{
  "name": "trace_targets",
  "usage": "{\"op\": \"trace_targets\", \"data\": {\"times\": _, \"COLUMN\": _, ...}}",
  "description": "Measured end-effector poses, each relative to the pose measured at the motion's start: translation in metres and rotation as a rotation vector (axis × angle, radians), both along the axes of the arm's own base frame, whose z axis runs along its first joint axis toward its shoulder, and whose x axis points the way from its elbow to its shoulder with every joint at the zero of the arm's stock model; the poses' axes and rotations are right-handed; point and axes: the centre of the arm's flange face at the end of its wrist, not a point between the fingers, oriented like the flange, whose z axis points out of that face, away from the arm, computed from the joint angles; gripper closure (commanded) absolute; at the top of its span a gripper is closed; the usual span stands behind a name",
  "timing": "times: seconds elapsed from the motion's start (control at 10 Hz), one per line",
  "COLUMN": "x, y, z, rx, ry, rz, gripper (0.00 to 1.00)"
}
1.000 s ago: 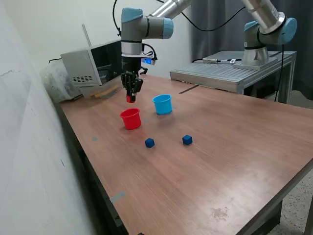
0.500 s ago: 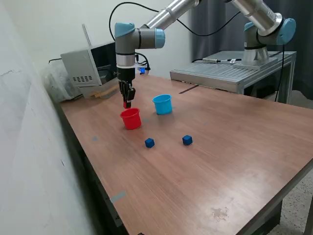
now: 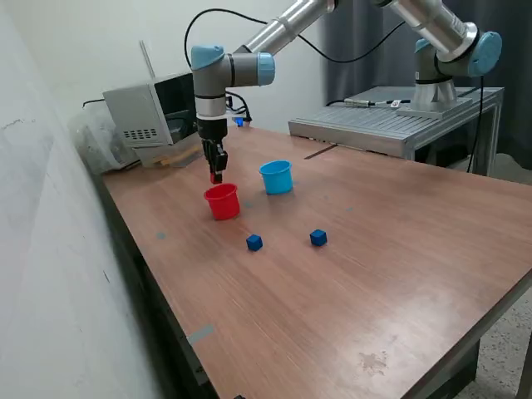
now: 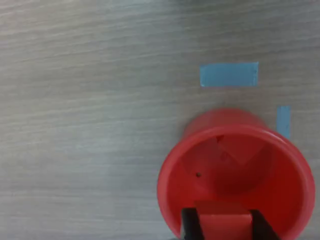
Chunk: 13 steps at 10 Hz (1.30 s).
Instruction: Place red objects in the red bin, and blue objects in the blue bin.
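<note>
Gripper (image 3: 216,176) hangs straight down over the red cup (image 3: 222,201), and its two dark fingers (image 4: 190,226) pinch a small red cube (image 4: 223,221) between them. From the wrist view I see the cube held just above the open mouth of the cup, near the rim, not yet inside. In this view I also see another red shape on the bottom of the cup, but I cannot tell surely whether it is a second cube.

On the exterior view I take the red cup as the center of a clock. The light blue cup (image 3: 276,177) stands at about 2 o'clock from it, near but not touching. One dark blue cube (image 3: 254,242) lies at about 5 o'clock from the red cup, and the other blue cube (image 3: 318,238) lies at about 4 o'clock, farther out. The two blue cubes are apart from each other and both rest on the bare wooden table (image 3: 399,274).

Two pieces of light blue tape (image 4: 229,74) are stuck flat on the table just beside the red cup, as the wrist view shows. Both cups stand upright with the opening up.
</note>
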Motion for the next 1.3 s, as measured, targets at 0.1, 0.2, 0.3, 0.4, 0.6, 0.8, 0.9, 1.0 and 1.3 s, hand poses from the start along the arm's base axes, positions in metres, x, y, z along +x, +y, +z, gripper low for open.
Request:
{"op": "trace_targets", "data": {"times": 0.1, "x": -0.001, "y": 0.0, "z": -0.001, "rx": -0.001, "ry": -0.001, "rz": 0.002, "gripper": 0.0}}
{"op": "trace_targets", "data": {"times": 0.2, "x": -0.002, "y": 0.001, "z": -0.001, "rx": 0.0, "ry": 0.0, "rz": 0.003, "gripper": 0.0}}
{"op": "trace_targets", "data": {"times": 0.3, "x": -0.003, "y": 0.001, "z": -0.001, "rx": 0.0, "ry": 0.002, "rz": 0.004, "gripper": 0.0}}
{"op": "trace_targets", "data": {"times": 0.4, "x": -0.004, "y": 0.001, "z": 0.0, "rx": 0.0, "ry": 0.005, "rz": 0.005, "gripper": 0.0}}
{"op": "trace_targets", "data": {"times": 0.6, "x": -0.001, "y": -0.005, "z": 0.001, "rx": -0.006, "ry": -0.03, "rz": 0.012, "gripper": 0.0}}
{"op": "trace_targets", "data": {"times": 0.8, "x": 0.006, "y": -0.048, "z": 0.003, "rx": -0.026, "ry": -0.104, "rz": 0.056, "gripper": 0.0}}
{"op": "trace_targets", "data": {"times": 0.9, "x": 0.01, "y": -0.076, "z": 0.007, "rx": -0.031, "ry": -0.135, "rz": 0.086, "gripper": 0.0}}
{"op": "trace_targets", "data": {"times": 1.0, "x": 0.015, "y": -0.102, "z": 0.012, "rx": -0.035, "ry": -0.157, "rz": 0.11, "gripper": 0.0}}
{"op": "trace_targets", "data": {"times": 1.3, "x": 0.03, "y": -0.167, "z": 0.025, "rx": -0.073, "ry": -0.2, "rz": 0.124, "gripper": 0.0}}
